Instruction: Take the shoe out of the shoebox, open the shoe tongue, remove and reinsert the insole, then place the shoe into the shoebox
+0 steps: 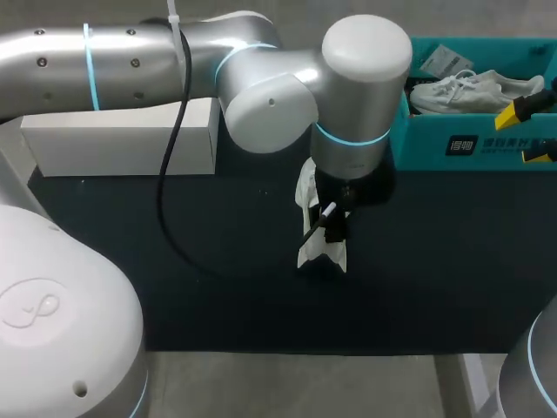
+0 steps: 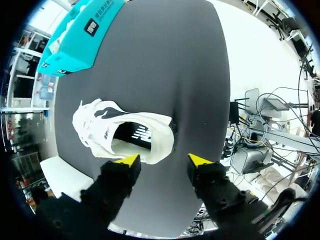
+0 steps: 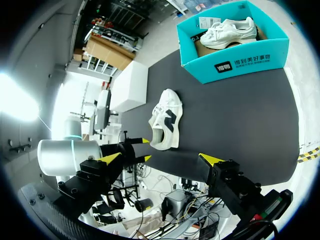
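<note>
The shoe (image 2: 102, 135) lay out on the dark mat (image 1: 218, 261), around the middle of the table and well apart from the teal shoebox (image 1: 470, 144) at the far right, where a second shoe (image 1: 474, 90) sat inside.

The left claw (image 2: 164, 161) hung right over the shoe. Its fingers were spread wide with nothing between them. In the left wrist view the shoe lay just ahead of the yellow tips and off to one side. Its heel end was close to one finger, and its laced front pointed away past that finger. The mouth of the shoe faced the camera, with the insole showing inside.

From above, the shoe's long axis ran roughly from far to near. The heel seemed to be at the near end, under the left wrist, though that arm hid much of it.

The right claw (image 3: 161, 159) stood at the far right, close to the front edge of the shoebox. It was also wide open and empty, and the shoe was well ahead of it across the mat.

The left arm was therefore much the nearer one. With the shoe out of the box, the tongue and insole looked like the next work. For that, the left claw would need to shift sideways so the shoe's mouth sat between its fingers.
</note>
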You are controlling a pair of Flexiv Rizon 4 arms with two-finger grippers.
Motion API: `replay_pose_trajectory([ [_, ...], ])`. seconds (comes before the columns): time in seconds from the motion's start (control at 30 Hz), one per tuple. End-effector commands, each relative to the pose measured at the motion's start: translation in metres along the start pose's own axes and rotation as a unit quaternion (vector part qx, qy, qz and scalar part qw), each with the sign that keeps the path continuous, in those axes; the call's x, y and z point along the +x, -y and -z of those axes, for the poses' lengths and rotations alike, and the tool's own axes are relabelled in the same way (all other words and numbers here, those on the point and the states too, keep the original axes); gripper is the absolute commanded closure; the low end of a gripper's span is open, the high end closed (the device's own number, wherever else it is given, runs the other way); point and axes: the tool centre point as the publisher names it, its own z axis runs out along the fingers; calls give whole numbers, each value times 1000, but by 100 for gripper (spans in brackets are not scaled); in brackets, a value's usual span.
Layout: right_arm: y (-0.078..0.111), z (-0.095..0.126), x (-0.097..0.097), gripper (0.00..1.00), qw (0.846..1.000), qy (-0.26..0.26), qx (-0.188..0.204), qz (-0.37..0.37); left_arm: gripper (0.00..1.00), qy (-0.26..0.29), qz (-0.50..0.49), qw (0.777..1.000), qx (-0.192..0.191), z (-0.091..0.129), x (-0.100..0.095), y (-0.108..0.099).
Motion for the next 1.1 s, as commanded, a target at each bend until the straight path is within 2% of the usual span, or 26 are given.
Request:
replay_pose_trajectory([
  [0.03,0,-1,0,0,1000,2,0,-1,0,-15,-40,999,8,-12,-6,6],
  [0.07,0,-1,0,0,1000,2,0,-1,0,-19,-52,998,-9,-16,-7,7],
  [0.3,0,-1,0,0,1000,2,0,-1,0,-28,-44,999,-15,-32,-12,6],
  [0.57,0,-1,0,0,1000,2,0,-1,0,-37,-81,996,-31,-49,-7,14],
  [1.1,0,-1,0,0,1000,2,0,-1,0,-40,-94,995,-15,-79,0,7],
])
